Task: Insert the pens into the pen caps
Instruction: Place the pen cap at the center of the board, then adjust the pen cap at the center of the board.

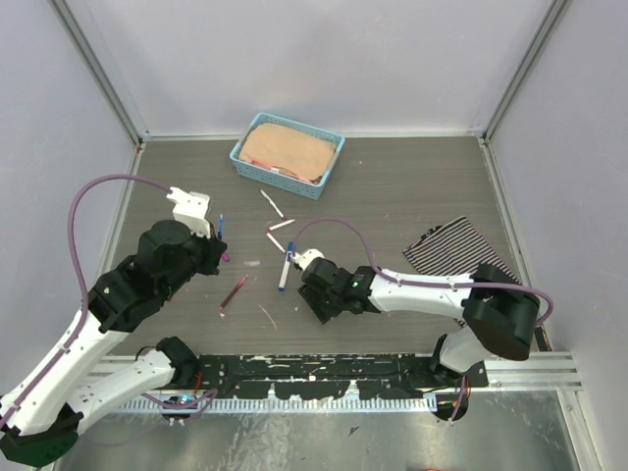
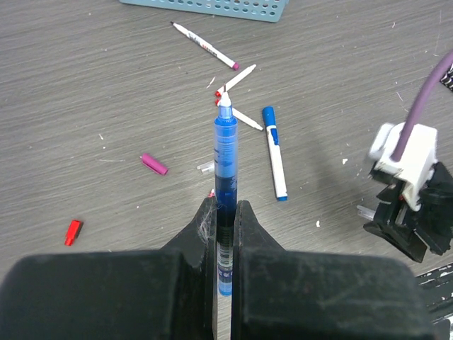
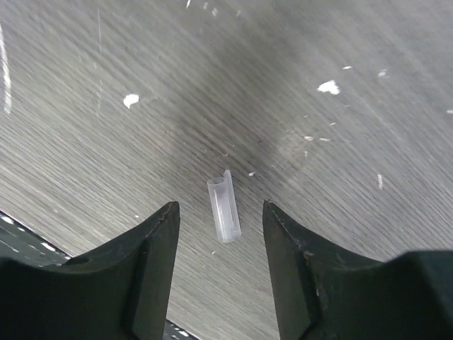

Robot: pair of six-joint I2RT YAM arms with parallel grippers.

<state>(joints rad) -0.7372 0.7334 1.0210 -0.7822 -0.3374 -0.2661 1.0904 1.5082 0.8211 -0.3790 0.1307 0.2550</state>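
Pens and caps, sorting job partly done: one pen looks capped, most lie loose.

Top view: loose pens (image 1: 277, 224) are scattered mid-table (image 1: 412, 186) in front of a blue basket (image 1: 287, 154); a maroon-tipped pen (image 1: 234, 292) lies nearer the arms. The left gripper (image 1: 218, 240) and right gripper (image 1: 316, 294) flank them. Left wrist view: the jaws are narrow, clamped on a blue pen (image 2: 226, 156) with a white lower barrel and a pale tip pointing away. Beyond it lies a capped blue pen (image 2: 274, 152). A magenta cap (image 2: 153, 163) and a red cap (image 2: 73, 231) sit unused, so I judge several pairings remain. Right wrist view: the jaws stand apart and empty over a small clear plastic piece (image 3: 225, 216) lying on the table.
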